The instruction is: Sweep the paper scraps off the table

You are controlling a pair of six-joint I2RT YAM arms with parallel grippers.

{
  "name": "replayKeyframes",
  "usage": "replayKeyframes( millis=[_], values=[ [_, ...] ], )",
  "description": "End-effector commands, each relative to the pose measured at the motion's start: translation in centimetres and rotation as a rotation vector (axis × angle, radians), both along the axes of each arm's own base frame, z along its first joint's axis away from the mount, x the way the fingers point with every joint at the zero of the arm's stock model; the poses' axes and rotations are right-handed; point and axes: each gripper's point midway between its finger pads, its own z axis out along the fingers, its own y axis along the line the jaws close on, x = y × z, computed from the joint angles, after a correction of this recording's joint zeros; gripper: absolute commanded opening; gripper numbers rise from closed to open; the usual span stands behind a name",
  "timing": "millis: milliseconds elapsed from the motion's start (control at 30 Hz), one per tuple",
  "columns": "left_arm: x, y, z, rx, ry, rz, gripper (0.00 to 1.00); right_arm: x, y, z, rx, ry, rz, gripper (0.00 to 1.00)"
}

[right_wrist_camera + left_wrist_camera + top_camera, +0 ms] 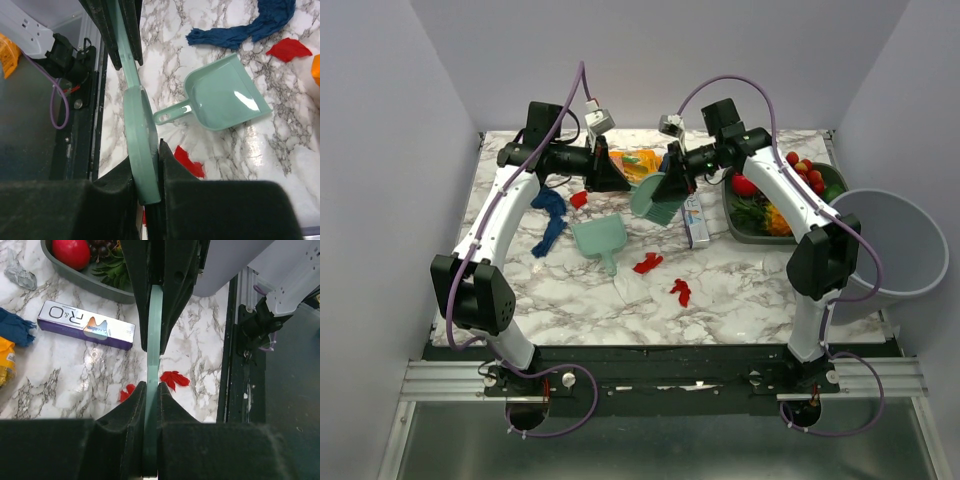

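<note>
Box (86, 325), upper left of L wrist view, reads "R&O"; not legible from top cam. L gripper (151, 390) clamped tight on mint brush (155, 330) handle, R gripper (147, 160) clamped on its wider end. Red paper scraps (647, 263) mid-frame on table (740, 290), blue scraps (550, 215) centre-left. Dustpan (225, 95) shows in top + R wrist views only.

On white marble table (750, 290): mint plastic dustpan (596, 238) ctr-left, dark blue paper scraps (550, 218) just L of it, red paper scraps (647, 263) in front-R & one behind. Above, behind dustpan: mint plastic brush (658, 200). R of ctr: purple cardboard box (696, 222), w/ dark green tray (750, 238) beside it on R; round grey bin (905, 250) off R edge.
</note>
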Motion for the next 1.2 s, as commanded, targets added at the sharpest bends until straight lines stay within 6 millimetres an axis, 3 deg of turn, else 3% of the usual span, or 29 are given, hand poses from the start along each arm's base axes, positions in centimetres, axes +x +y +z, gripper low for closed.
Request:
replayKeyframes(
  millis=[0, 100, 200, 267, 300, 400, 433, 467, 633, 733, 767, 900, 1033, 1167],
  values=[
    [-0.7, 0.4, 0.7, 0.012, -0.050, -0.023, 0.00, 1.7, -0.1, -1.2, -0.037, -0.008, -0.061, 0.40],
    [-0.7, 1.8, 0.1, 0.085, -0.084, 0.017, 0.00, 2.7, -1.2, 0.0, -0.049, -0.075, -0.117, 0.58],
    [-0.4, 4.5, -1.0, 0.189, -0.088, 0.133, 0.00, 3.7, -2.7, 1.5, -0.070, -0.156, -0.214, 0.63],
    [1.0, 8.1, -2.3, 0.306, -0.074, 0.312, 0.00, 4.3, -3.6, 1.7, -0.107, -0.204, -0.288, 0.65],
    [1.3, 9.6, -2.6, 0.328, -0.060, 0.368, 0.00, 5.7, -4.8, 1.9, -0.141, -0.267, -0.399, 0.70],
    [1.9, 14.8, -3.7, 0.409, 0.001, 0.565, 0.00, 6.9, -6.0, 1.8, -0.147, -0.253, -0.569, 0.75],
    [1.9, 16.0, -3.9, 0.437, 0.017, 0.614, 0.00, 6.1, -5.9, 1.0, -0.150, -0.225, -0.563, 0.82],
    [1.9, 17.5, -3.9, 0.455, 0.028, 0.667, 0.00, 5.9, -5.6, 0.7, -0.149, -0.214, -0.559, 0.99],
    [2.3, 22.6, -3.8, 0.549, 0.034, 0.915, 0.00, 2.7, -0.7, -2.6, -0.195, -0.136, -0.422, 0.98],
    [2.0, 24.8, -3.9, 0.583, 0.033, 1.033, 0.00, 1.1, 2.2, -5.9, -0.263, -0.103, -0.379, 0.95],
    [1.8, 25.1, -3.8, 0.588, 0.032, 1.052, 0.00, 0.9, 2.9, -7.7, -0.293, -0.071, -0.373, 0.95],
    [1.1, 26.2, -3.2, 0.584, 0.031, 1.115, 0.00, -0.6, 5.4, -10.7, -0.351, -0.011, -0.387, 0.88],
    [-0.4, 26.7, -3.4, 0.591, 0.036, 1.154, 0.00, -0.9, 6.2, -12.8, -0.403, 0.028, -0.436, 0.82],
    [-1.8, 26.3, -4.3, 0.577, 0.063, 1.143, 0.00, -2.2, 7.4, -15.2, -0.463, 0.096, -0.482, 0.81]
  ],
)
